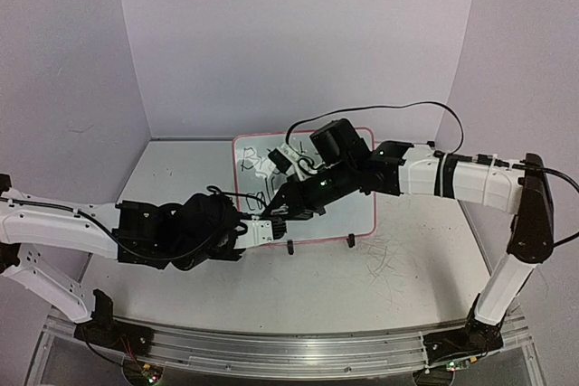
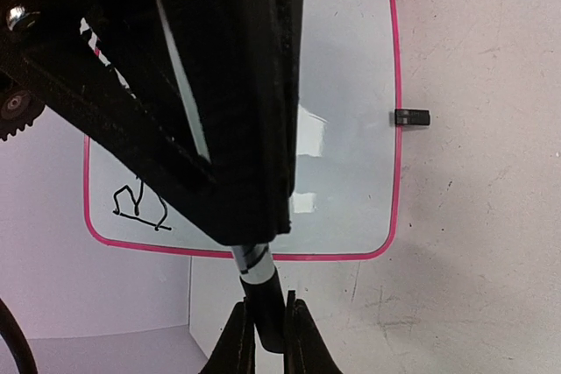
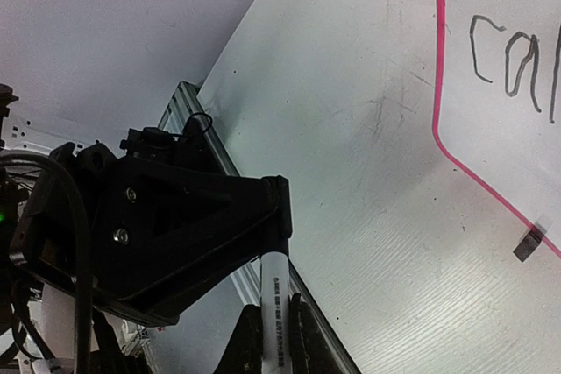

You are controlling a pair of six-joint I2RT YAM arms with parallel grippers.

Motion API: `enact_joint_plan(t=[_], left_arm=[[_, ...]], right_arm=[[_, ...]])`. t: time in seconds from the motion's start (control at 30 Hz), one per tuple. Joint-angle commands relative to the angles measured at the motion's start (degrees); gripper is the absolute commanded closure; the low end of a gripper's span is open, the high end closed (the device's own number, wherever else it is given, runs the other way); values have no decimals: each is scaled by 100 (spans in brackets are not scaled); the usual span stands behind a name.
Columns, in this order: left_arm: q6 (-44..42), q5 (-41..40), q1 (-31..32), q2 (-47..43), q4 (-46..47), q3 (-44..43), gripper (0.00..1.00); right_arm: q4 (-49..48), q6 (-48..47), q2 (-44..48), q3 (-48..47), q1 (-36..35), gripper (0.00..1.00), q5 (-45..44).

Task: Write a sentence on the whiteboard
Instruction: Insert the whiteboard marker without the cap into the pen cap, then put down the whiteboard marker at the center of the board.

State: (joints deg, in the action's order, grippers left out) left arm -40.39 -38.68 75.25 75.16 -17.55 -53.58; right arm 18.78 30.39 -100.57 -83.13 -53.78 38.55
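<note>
1. L gripper (image 2: 268, 311) is clamped narrow on the black end of the marker (image 2: 261, 291). R gripper (image 3: 273, 314) is pinched on its white barrel. Pen sits by the near-left corner of the whiteboard (image 1: 348, 210), mid-table
2. Prob. cap on/off step: keep both ends coaxial, move straight, no twist, tip clear of board
3. Legible: sentence (image 3: 515, 67) reads "cal" in R wrist view, "Br…" from top, rest behind arm. Barrel print too small to read

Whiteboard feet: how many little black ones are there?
2. Both on the whiteboard's near edge: left foot near the middle, right foot by its right corner. Others may be hidden.
</note>
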Motion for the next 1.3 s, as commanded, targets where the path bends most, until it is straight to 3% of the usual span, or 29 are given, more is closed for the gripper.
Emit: enact_joint_plan(t=[0.0,0.1,0.3,0.43,0.5,0.67,0.77,0.9,1.27], left_arm=[[215,760,523,-186,1982,-334,100],[917,500,421,-350,1768,-115,100],[2882,571,-190,-875,1582,549,100],[4633,123,-595,-1351,1568,1031,100],[5669,-116,-767,-1504,1327,1209,100],[8610,-795,-1054,-1277,-475,1142,100],[9557,-280,-1448,-978,-831,1207,100],[9807,539,-1956,-352,-771,1305,100],[10033,813,-2243,721,-638,1299,99]], right_arm=[[-990,46,-149,27,-218,100,-164],[-1042,-197,522,454,60,82,-711],[-1409,-671,1973,1132,1154,48,-901],[-1374,-1404,3085,1151,1332,19,-2422],[-1361,-1717,3541,1174,1334,10,-3006],[-1359,-2170,4148,1344,1334,6,-4041],[-1337,-2270,4271,1418,1334,5,-4402],[-1300,-2395,4454,1509,1334,4,-4676],[-1289,-2538,4870,1711,1335,3,-4816]])
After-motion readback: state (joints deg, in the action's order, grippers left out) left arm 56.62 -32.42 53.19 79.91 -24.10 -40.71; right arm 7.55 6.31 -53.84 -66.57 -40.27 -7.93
